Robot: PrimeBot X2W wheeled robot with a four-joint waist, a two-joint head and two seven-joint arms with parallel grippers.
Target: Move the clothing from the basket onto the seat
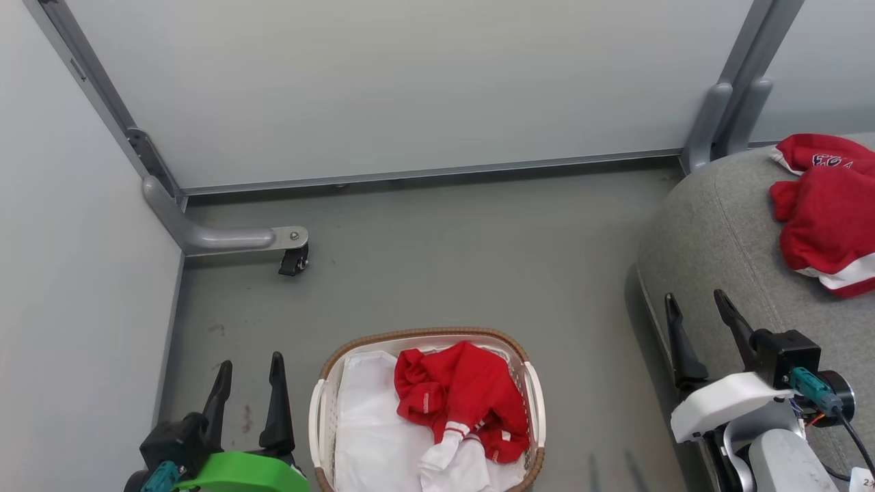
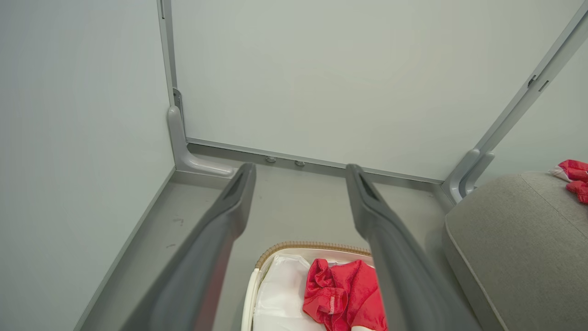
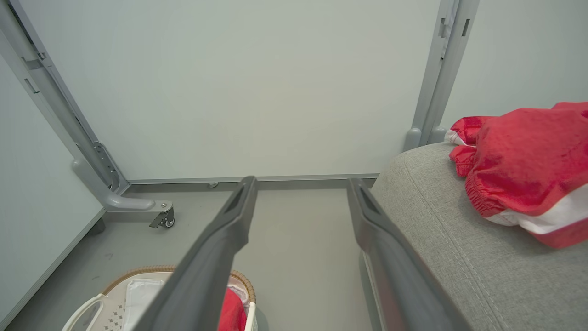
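The white basket with a brown woven rim stands on the floor at the bottom middle. Red clothing with a white striped cuff lies crumpled in it on a white liner sheet. More red clothing rests on the grey seat at the right. My left gripper is open and empty, left of the basket. My right gripper is open and empty at the seat's left edge. The left wrist view looks over the basket and its clothing. The right wrist view takes in the seat with its clothing.
Pale partition panels close off the back and left. A grey panel foot with a caster juts onto the floor at the left. Another panel post stands beside the seat's far corner. Bare grey floor lies between the basket and the back panel.
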